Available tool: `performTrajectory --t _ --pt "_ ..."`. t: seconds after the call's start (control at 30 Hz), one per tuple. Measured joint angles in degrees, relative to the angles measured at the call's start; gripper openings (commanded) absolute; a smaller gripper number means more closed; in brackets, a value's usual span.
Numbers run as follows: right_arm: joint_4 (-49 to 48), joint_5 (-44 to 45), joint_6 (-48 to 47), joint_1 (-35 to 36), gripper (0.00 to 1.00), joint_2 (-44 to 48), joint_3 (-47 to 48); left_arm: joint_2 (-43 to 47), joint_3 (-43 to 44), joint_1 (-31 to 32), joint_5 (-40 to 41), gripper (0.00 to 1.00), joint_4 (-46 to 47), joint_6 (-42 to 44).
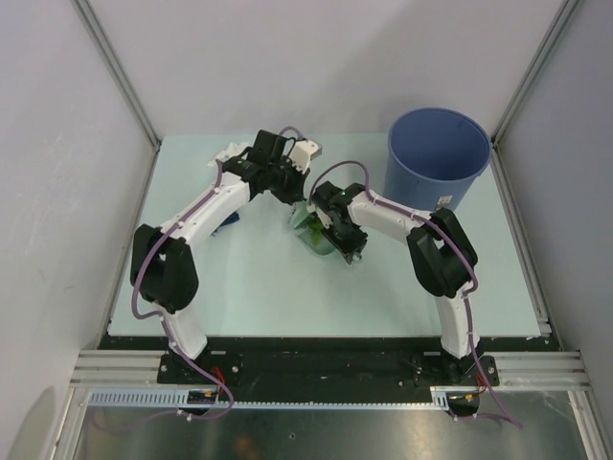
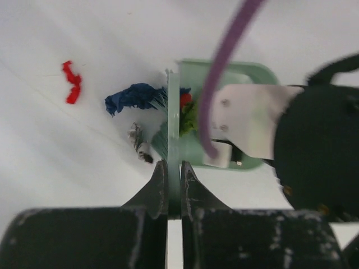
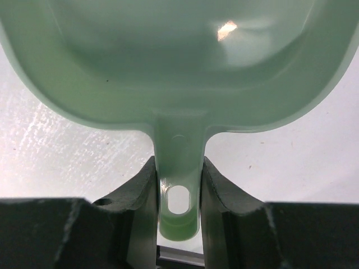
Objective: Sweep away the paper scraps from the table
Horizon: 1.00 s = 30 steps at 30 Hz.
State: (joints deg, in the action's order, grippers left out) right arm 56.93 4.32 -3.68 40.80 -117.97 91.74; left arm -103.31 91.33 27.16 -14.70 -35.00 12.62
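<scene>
We start at the table (image 1: 249,287) front rail, where both arm bases sit, well short of the dustpan (image 3: 179,67). The dustpan is sage green and lies mid-table. The right gripper (image 3: 178,165) is clamped on the dustpan's handle, one finger on each side of the stem just above the hang hole. The left gripper (image 2: 173,167) comes in from the dustpan's left and is pinched tight on the thin, pale green brush (image 2: 173,117) handle. The brush stands edge-on just beside the dustpan's open edge.

Paper scraps:
- A red bit (image 2: 185,100) and a green bit (image 2: 188,117) sit on the dustpan side of the brush, at the pan's mouth.
- A dark blue scrap (image 2: 132,96) is on the table, touching the brush's other side, away from the dustpan.
- A small grey scrap (image 2: 138,143) is near the blue one, also outside the dustpan.
- A red scrap (image 2: 71,82) lies alone on the table, well apart from the dustpan.

A blue bucket (image 1: 439,158) stands upright beyond the dustpan, to its right, at the table's far edge.
</scene>
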Motion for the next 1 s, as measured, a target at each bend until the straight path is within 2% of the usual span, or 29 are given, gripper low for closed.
performTrajectory --t 0.2,0.47,0.77,1.0 --pt "-6.1 1.1 -1.1 0.0 0.00 2.4 -5.2 4.7 -3.0 0.1 -5.9 0.00 -1.6 0.1" --pt "-9.1 3.0 -3.0 1.4 0.00 13.2 -15.1 7.4 -2.9 -0.4 -3.6 0.00 -2.3 0.1" --pt "-7.6 3.5 -4.9 2.4 0.00 20.9 -16.1 8.9 -0.9 -4.0 -0.5 0.00 -2.8 0.5" --pt "-3.0 4.3 -5.4 2.6 0.00 30.6 -15.6 12.2 0.8 -6.4 -0.5 0.00 -3.1 0.5"
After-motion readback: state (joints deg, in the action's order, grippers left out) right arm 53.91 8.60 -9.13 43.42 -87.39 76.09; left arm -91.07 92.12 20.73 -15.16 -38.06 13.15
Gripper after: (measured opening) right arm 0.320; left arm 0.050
